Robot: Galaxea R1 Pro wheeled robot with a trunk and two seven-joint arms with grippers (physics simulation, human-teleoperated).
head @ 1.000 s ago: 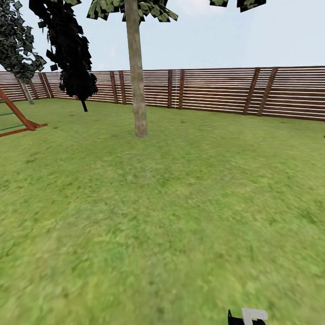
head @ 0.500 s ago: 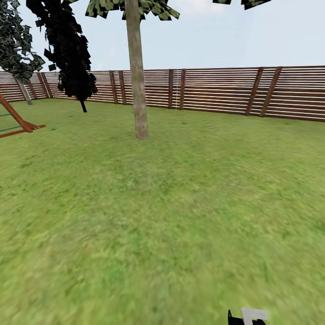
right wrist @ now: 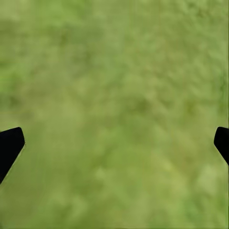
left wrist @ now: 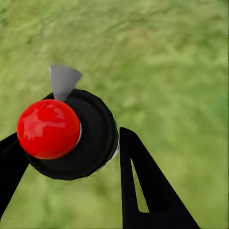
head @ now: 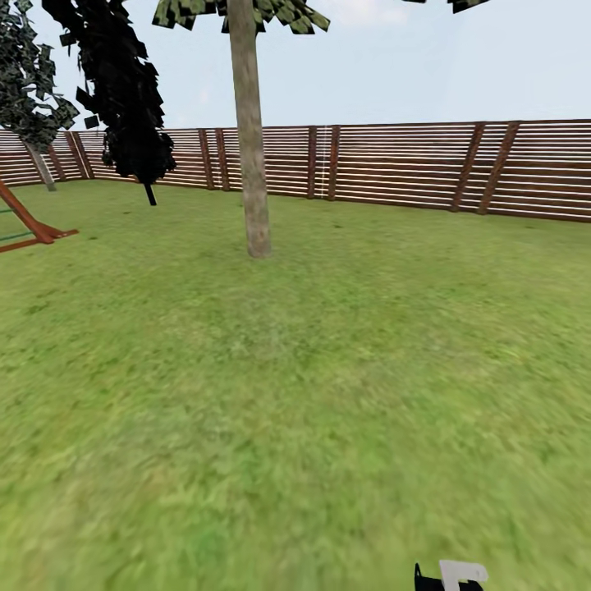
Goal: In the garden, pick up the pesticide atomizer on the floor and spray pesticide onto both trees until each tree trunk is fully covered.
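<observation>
From the head view, a tall tree (head: 249, 123) with a bare pale trunk stands on the green grass floor (head: 287, 410), with the brown slat fence (head: 394, 164) behind it, a dark tree (head: 123, 90) off to the left, and a bit of the right end effector (head: 450, 576) peeking in at the bottom. In the left wrist view, the left end effector (left wrist: 71, 157) has its two black fingers (left wrist: 148, 191) closed around the pesticide atomizer (left wrist: 71, 133), a round black bottle with a shiny red top and a grey spray tip, held up over the grass. In the right wrist view, the right end effector (right wrist: 114, 148) is wide open with its black tips far apart and nothing between them but grass.
</observation>
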